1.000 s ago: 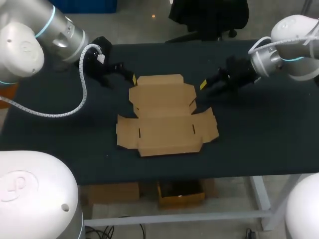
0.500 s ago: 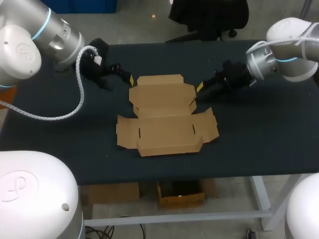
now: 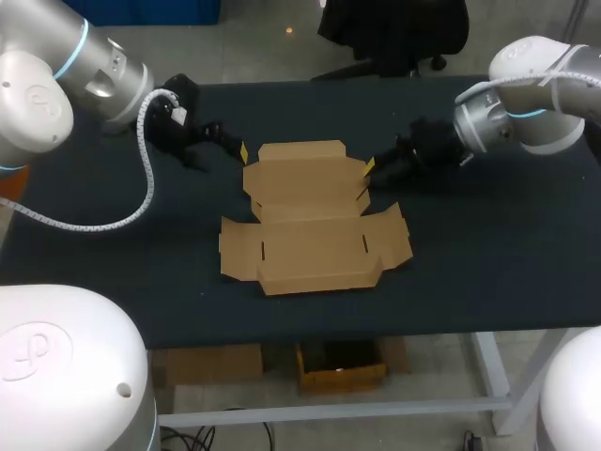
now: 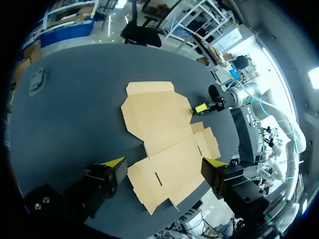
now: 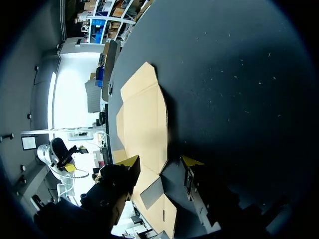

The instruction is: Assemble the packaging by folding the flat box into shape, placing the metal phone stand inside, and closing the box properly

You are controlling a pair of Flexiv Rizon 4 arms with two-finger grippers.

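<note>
The flat cardboard box (image 3: 310, 216) lies unfolded in the middle of the dark table, its panels and flaps flat. My left gripper (image 3: 239, 150) hovers at the box's back left corner, open wide and holding nothing. In the left wrist view the box (image 4: 164, 139) spreads out ahead of the left gripper (image 4: 164, 162). My right gripper (image 3: 369, 167) sits at the box's back right edge, open. In the right wrist view the box (image 5: 142, 119) lies ahead of the right gripper (image 5: 161, 160), with its edge near one finger (image 5: 130, 160). No phone stand is plainly seen.
A small grey object (image 4: 37, 82) lies near the table's edge, off to the side of the box in the left wrist view. Bare dark tabletop (image 3: 488, 244) surrounds the box on all sides.
My right gripper has moved left, up to the box's back right edge. My left gripper has drifted slightly left. The box has not moved.
</note>
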